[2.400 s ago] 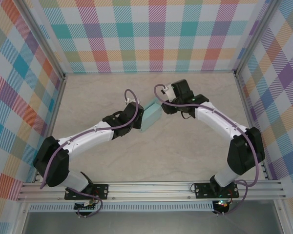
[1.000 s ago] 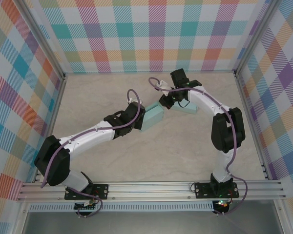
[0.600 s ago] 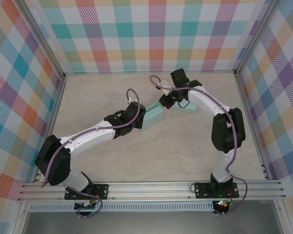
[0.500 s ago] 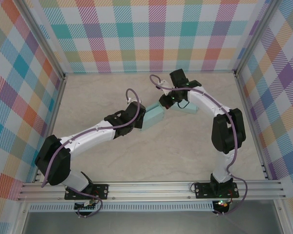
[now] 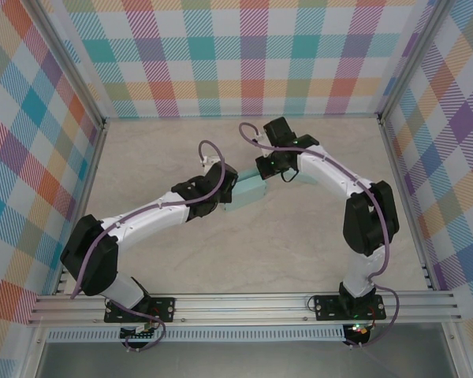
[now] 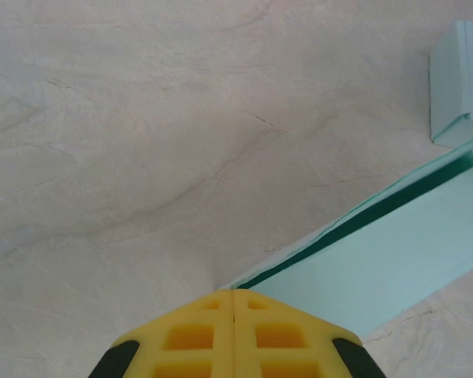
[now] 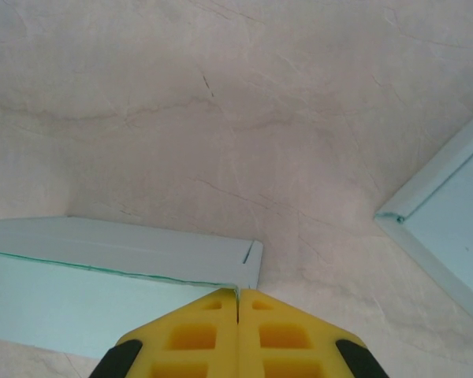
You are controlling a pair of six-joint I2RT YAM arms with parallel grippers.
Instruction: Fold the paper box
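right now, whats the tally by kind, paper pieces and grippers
teal paper pieces: 2, the box and a second piece
grippers: 2, the left gripper and the right gripper
total: 4

I see my left end effector with its yellow fingers pressed together, no gap between them. Its tip sits at the corner of the pale teal paper box, which is held up above the marbled bench. A paler flap shows at the box's other end.
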